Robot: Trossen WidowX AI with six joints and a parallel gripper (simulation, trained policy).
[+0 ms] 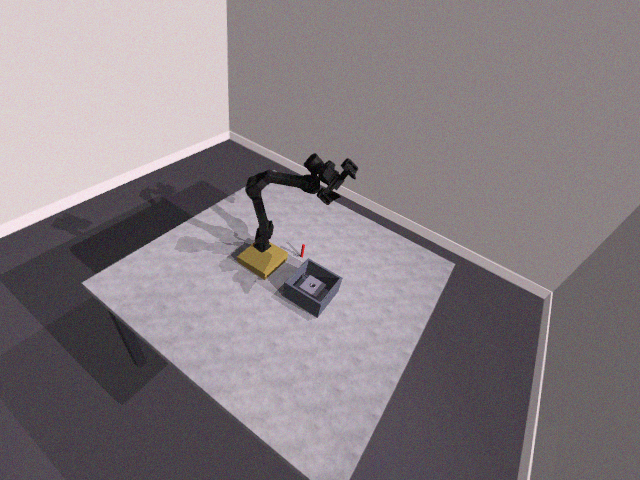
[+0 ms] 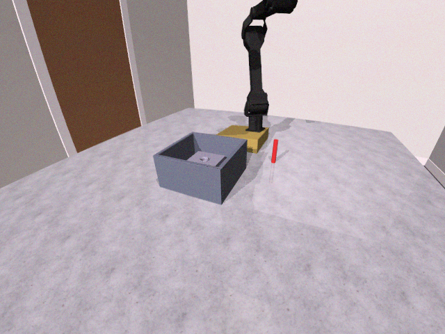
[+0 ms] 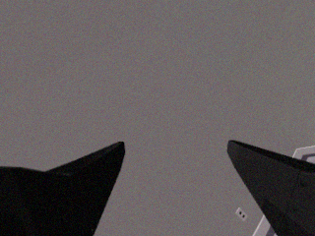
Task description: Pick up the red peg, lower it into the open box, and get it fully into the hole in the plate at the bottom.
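Nearest you in the exterior view, beyond a stretch of the pale, mottled table top (image 1: 232, 335) (image 2: 215, 269), sits the open blue-grey box (image 1: 300, 301) (image 2: 188, 181), its walls upright. Look down inside and you can see the light plate (image 1: 310, 290) (image 2: 215, 156) at the bottom, with its round hole (image 1: 312, 285) (image 2: 204, 158) showing and no peg in it. A little farther back, your red peg (image 1: 302, 251) (image 2: 274, 151) stands on end on the table, outside the box and apart from it. Behind the box you have the yellow base (image 1: 253, 263) (image 2: 237, 133), near the peg but not touching it, with the black arm (image 1: 260, 206) (image 2: 255, 72) rising from it. Your gripper (image 1: 339, 180) (image 3: 175, 147) is raised well away from both peg and box, its fingers spread wide with nothing between them; the exterior view cuts it off. Past the fingers, your wrist view shows mostly a plain grey surface (image 3: 157, 74), with a small white outlet-like plate (image 3: 241, 213) low on the right. Farthest back in the exterior view, you'll see a brown door panel (image 2: 82, 72) and a pale wall (image 1: 103, 93) (image 2: 323, 72).
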